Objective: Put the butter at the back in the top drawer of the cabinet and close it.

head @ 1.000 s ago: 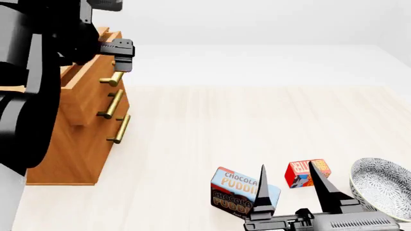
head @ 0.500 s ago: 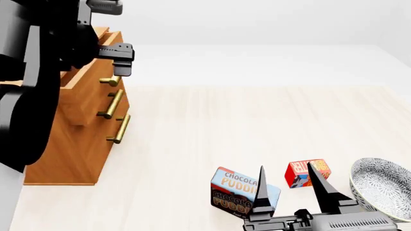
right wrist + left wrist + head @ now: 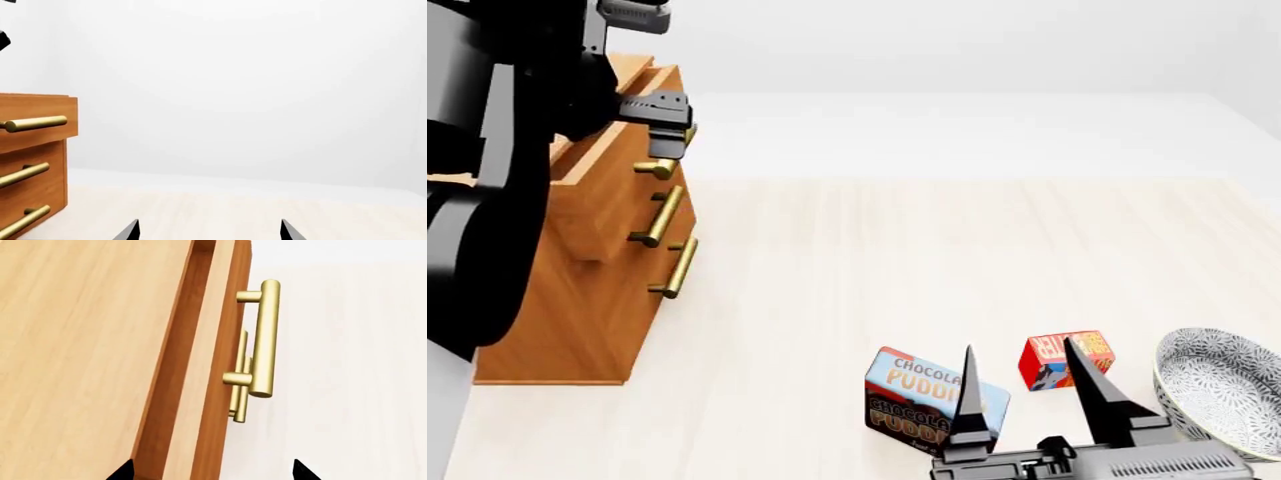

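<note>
Butter (image 3: 1066, 359) is shown as a small red-and-orange box lying on the pale wooden floor (image 3: 854, 280), between the pudding box (image 3: 928, 396) and the patterned bowl (image 3: 1217, 388). Its yellow lettering is too small to be read. On the larger blue-and-brown box the words "CHOCOLA…" and "PUDDI…" are legible on two faces, the remainder being covered by a finger of the right gripper (image 3: 1028, 390).

The right gripper is seen at the lower edge of the head view, its two dark fingers spread wide and pointing forward, one in front of the pudding box and one in front of the butter; nothing is held between them. The left arm is raised at the far left, and the left gripper (image 3: 667, 120) is placed at the front of the top drawer (image 3: 607, 165) of the cabinet (image 3: 574, 300), just above the brass bar handle (image 3: 657, 168). Whether its jaws are parted cannot be told from the head view.

In the left wrist view the top drawer (image 3: 207, 365) is seen pulled out, a gap being visible behind its front panel, and two fingertips (image 3: 300, 471) are shown well apart, clear of the handle (image 3: 263, 340). In the right wrist view only the cabinet front (image 3: 33, 165), three handles and a white wall are recorded; neither box appears there.
</note>
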Robot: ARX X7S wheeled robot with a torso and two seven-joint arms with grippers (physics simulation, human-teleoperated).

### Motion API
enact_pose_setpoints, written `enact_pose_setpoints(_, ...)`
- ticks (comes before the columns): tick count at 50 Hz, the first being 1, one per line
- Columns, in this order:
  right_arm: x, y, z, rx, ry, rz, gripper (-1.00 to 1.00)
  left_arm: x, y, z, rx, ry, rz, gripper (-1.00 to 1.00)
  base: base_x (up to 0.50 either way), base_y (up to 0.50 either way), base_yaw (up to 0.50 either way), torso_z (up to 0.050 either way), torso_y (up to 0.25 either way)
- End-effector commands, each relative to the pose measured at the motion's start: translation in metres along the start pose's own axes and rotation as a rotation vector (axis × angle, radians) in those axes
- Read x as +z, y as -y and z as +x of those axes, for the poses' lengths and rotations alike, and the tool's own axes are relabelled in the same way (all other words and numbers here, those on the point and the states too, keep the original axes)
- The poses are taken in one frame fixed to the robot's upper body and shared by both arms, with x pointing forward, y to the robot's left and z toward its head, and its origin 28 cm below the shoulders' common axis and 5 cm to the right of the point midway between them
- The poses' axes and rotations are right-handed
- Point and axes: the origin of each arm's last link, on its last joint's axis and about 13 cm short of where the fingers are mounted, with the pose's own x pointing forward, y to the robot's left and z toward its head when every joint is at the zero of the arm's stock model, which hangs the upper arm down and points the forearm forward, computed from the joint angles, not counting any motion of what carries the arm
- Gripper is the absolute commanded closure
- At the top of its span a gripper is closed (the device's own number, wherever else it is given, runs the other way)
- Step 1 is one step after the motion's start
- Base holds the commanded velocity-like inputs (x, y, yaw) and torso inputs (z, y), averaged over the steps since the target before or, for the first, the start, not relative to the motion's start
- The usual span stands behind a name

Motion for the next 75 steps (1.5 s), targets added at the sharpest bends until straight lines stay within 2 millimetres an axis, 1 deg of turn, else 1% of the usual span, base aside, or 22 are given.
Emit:
enact_pose_setpoints(1, -0.002, 0.000, 0.000, 0.001, -0.004, 0.002, -1.00, -0.001, -0.001, 0.005, 0.010, 0.005, -0.002, -1.00, 0.00, 0.00, 0.00, 0.000, 0.000)
enact_pose_setpoints(22, -0.005, -0.001, 0.000, 0.002, -0.012, 0.004, -1.00, -0.009, -0.001, 0.020, -0.018, -0.025, -0.037, -1.00, 0.00, 0.00, 0.00, 0.000, 0.000)
enact_pose_setpoints(28, -0.006, -0.001, 0.000, 0.002, -0.014, 0.004, -1.00, -0.013, 0.001, 0.029, -0.013, -0.039, -0.038, -1.00, 0.00, 0.00, 0.00, 0.000, 0.000)
enact_pose_setpoints(40, -0.008, -0.002, -0.001, 0.007, -0.017, 0.003, -1.00, -0.016, 0.002, 0.034, -0.007, -0.046, -0.035, -1.00, 0.00, 0.00, 0.00, 0.000, 0.000)
enact_pose_setpoints(51, -0.006, -0.001, -0.002, 0.010, -0.017, 0.002, -1.00, -0.023, 0.006, 0.045, -0.012, -0.064, -0.030, -1.00, 0.00, 0.00, 0.00, 0.000, 0.000)
enact_pose_setpoints(75, -0.007, -0.003, -0.001, 0.014, -0.020, 0.001, -1.00, -0.029, 0.008, 0.053, -0.027, -0.096, -0.062, -1.00, 0.00, 0.00, 0.00, 0.000, 0.000)
